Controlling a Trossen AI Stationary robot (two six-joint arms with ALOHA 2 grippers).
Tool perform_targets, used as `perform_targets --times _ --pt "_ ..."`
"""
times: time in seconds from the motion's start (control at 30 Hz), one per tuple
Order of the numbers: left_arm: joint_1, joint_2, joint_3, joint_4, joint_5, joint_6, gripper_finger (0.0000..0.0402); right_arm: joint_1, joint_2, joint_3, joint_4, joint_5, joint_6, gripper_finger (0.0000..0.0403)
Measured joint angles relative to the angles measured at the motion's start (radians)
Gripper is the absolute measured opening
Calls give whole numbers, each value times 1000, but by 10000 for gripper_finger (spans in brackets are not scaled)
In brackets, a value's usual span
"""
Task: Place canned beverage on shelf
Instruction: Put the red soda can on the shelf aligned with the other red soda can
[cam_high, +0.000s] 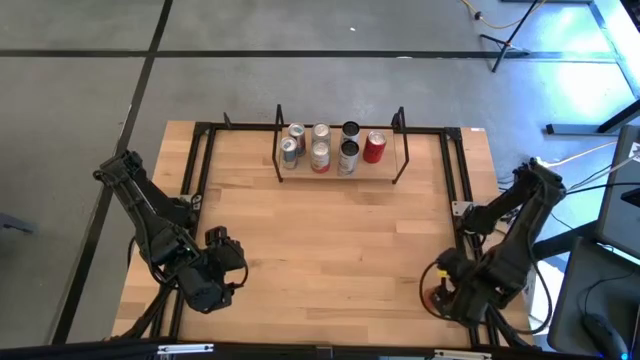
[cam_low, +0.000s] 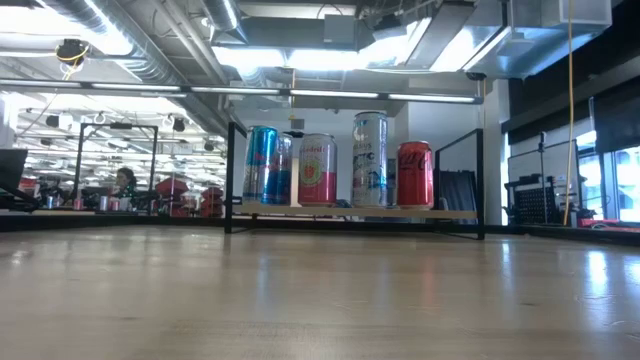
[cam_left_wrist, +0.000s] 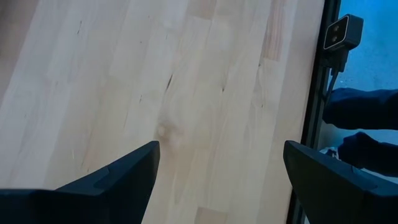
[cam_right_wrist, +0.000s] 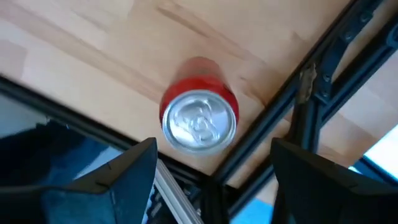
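A red can (cam_right_wrist: 199, 121) with a silver top stands upright on the table's near right corner, beside the black rails; in the high view only a red bit of the can (cam_high: 436, 297) shows under the arm. My right gripper (cam_right_wrist: 211, 177) hangs above it, open and pointing down, one finger on either side, touching nothing. My left gripper (cam_left_wrist: 217, 180) is open over bare wood at the near left (cam_high: 222, 252). The shelf (cam_high: 388, 172) stands at the far middle, its light-wood board (cam_low: 350, 211) bearing several upright cans.
Black rails (cam_right_wrist: 280, 106) cross close beside the red can at the corner. On the shelf a red can (cam_low: 415, 175) stands at the right end, beside a tall white one (cam_low: 369, 160). Wire end frames (cam_high: 400, 150) close the shelf's sides. Bare wood (cam_high: 330, 250) lies between the arms.
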Motion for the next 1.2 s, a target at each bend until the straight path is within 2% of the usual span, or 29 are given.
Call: perform_targets --times 0.3,0.63,0.93,1.03,1.2 --pt "0 0 0 0 9 -1 328 -3 1 -151 200 -12 46 298" --pt "0 0 0 8 10 -2 328 -3 -2 -237 275 -41 66 299" --pt "0 0 0 8 7 -1 328 -3 -3 -261 298 -48 39 298" --pt "0 0 0 8 7 -1 328 -3 -3 -262 293 -47 26 282" --pt "0 0 0 8 7 6 328 -18 -2 -262 285 -42 -66 221"
